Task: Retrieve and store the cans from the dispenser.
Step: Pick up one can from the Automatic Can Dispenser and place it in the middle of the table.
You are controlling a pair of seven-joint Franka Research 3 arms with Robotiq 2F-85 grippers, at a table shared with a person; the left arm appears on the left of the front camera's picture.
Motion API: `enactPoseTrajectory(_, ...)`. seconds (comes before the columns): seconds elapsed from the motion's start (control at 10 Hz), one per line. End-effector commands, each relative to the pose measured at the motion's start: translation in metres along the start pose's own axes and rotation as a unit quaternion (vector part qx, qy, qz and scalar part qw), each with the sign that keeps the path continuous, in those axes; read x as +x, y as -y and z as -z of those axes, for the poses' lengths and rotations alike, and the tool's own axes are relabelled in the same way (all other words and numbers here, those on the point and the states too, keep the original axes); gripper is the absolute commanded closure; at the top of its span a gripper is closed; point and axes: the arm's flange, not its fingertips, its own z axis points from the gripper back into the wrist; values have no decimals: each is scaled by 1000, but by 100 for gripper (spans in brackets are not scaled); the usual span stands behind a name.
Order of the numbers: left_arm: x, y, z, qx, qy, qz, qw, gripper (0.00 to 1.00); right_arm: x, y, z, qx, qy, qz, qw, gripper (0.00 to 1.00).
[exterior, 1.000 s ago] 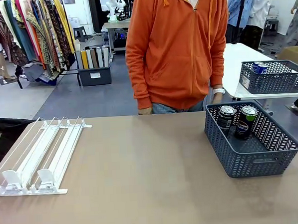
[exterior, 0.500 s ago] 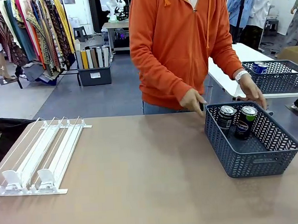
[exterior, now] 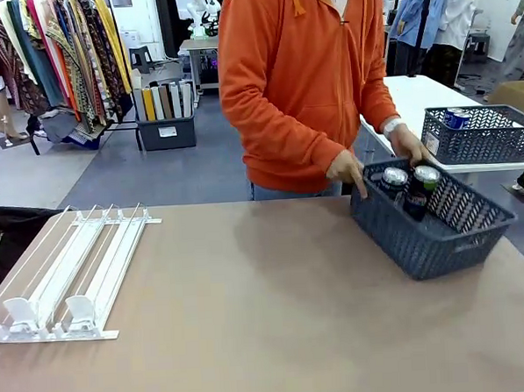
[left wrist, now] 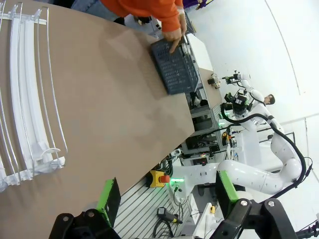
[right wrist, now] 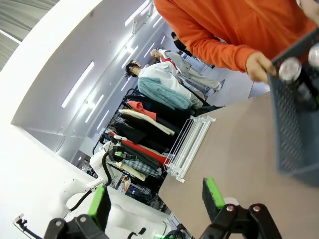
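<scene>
The white rail dispenser (exterior: pixel 68 272) lies at the table's left with nothing in its lanes; it also shows in the left wrist view (left wrist: pixel 25 99) and the right wrist view (right wrist: pixel 189 142). Two dark cans (exterior: pixel 411 188) stand in a dark grey lattice basket (exterior: pixel 435 231) at the right, which is tilted. A person in an orange hoodie grips the basket's far rim with both hands (exterior: pixel 344 170). The left gripper (left wrist: pixel 167 196) is open, off the table's edge. The right gripper (right wrist: pixel 154 199) is open too, off the table's edge.
A second grey basket (exterior: pixel 479 136) holding a blue can (exterior: pixel 456 116) sits on a white table behind at the right. The middle of the brown table (exterior: pixel 251 319) is bare. Clothes racks stand far left.
The person stepped in and took the basket's far rim with both hands, then lifted and tilted it, shifting it slightly left. The cans lean with it. Neither gripper moved.
</scene>
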Motion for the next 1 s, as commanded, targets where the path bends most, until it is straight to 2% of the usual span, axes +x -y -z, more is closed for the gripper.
enactPoseTrajectory(0.0,1,1,1,-10,5,7,1000,0,4,-4,3,5,8,5,1000,0)
enactPoseTrajectory(0.9,1,1,1,-10,5,7,1000,0,4,-4,3,5,8,5,1000,0)
